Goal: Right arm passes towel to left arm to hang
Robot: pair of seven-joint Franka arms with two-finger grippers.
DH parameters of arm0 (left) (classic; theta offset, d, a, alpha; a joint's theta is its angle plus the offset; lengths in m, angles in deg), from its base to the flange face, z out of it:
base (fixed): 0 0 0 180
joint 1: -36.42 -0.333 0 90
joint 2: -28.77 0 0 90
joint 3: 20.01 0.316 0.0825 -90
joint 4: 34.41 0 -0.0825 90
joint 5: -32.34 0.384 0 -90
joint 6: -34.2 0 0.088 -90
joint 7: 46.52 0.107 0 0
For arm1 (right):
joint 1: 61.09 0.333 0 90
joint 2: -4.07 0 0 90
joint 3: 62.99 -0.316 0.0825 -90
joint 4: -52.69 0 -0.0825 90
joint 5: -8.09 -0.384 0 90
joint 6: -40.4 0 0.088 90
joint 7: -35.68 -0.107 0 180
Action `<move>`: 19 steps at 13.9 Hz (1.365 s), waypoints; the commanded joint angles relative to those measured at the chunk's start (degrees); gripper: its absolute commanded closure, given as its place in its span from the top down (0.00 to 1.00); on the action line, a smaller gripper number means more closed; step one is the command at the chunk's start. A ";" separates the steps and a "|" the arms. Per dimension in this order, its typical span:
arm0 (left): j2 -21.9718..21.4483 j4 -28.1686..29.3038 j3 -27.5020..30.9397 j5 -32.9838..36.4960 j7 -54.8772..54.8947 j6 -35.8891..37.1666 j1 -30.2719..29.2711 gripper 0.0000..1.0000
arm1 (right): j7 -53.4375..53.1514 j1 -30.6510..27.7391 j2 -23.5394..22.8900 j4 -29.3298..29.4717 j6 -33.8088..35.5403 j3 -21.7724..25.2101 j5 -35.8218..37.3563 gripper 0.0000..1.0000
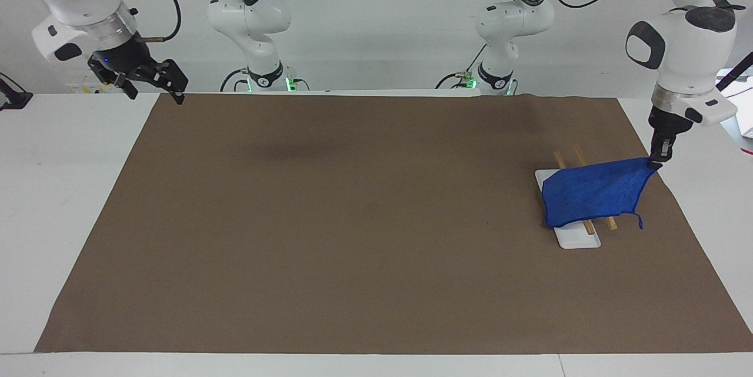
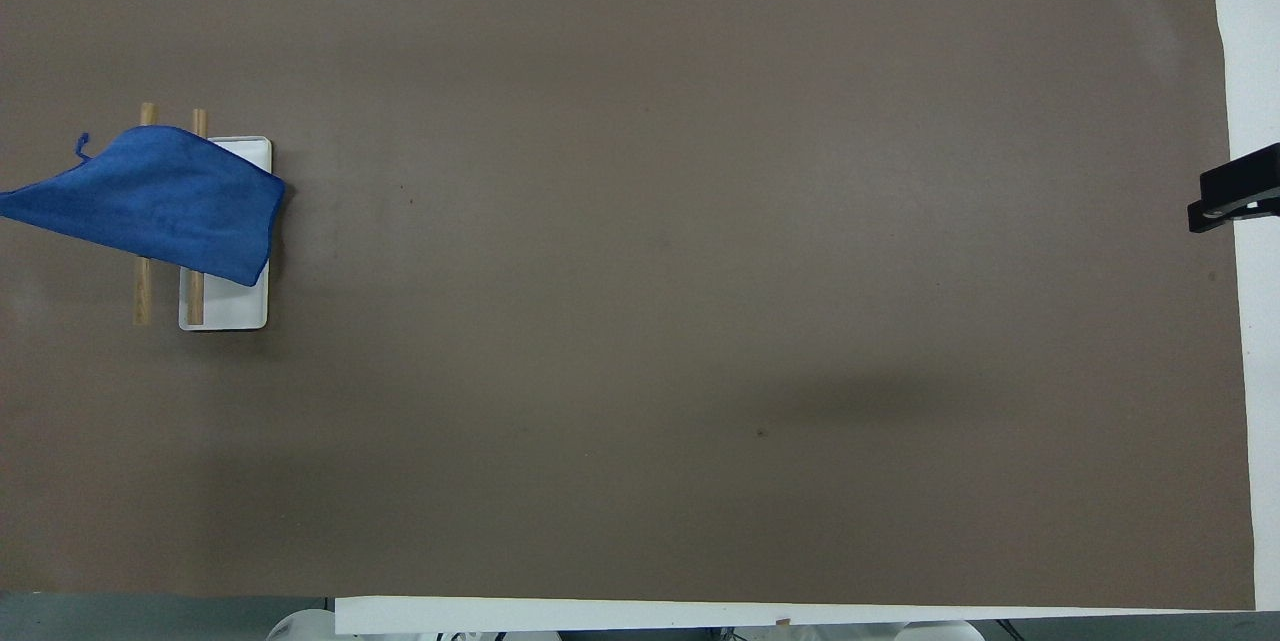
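The blue towel (image 1: 591, 193) is draped over the two wooden rails of a small rack (image 1: 610, 222) on a white base (image 1: 579, 239), toward the left arm's end of the table. My left gripper (image 1: 659, 159) is shut on the towel's raised corner, holding it up beside the rack. The towel also shows in the overhead view (image 2: 165, 201), its loop free at one corner. My right gripper (image 1: 150, 80) is open and empty, raised over the mat's corner at the right arm's end; its fingertips show in the overhead view (image 2: 1235, 201).
A brown mat (image 1: 376, 236) covers most of the white table (image 1: 59, 165). The rack's wooden rails (image 2: 143, 296) stick out past the towel on both sides.
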 commanded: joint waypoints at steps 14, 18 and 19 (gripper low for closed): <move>4.06 8.03 -0.69 1.30 0.59 -11.98 -6.37 0.76 | 0.35 0.61 1.09 -2.98 -1.30 -0.10 -1.36 1.00; 4.76 5.49 -0.69 1.21 0.06 -9.96 -6.56 1.00 | 0.35 0.70 1.18 -2.98 -1.30 -0.10 -1.36 1.00; 4.50 3.31 -0.69 1.21 0.41 -6.91 -6.30 1.00 | 0.35 0.70 1.18 -2.98 -1.30 -0.10 -1.36 1.00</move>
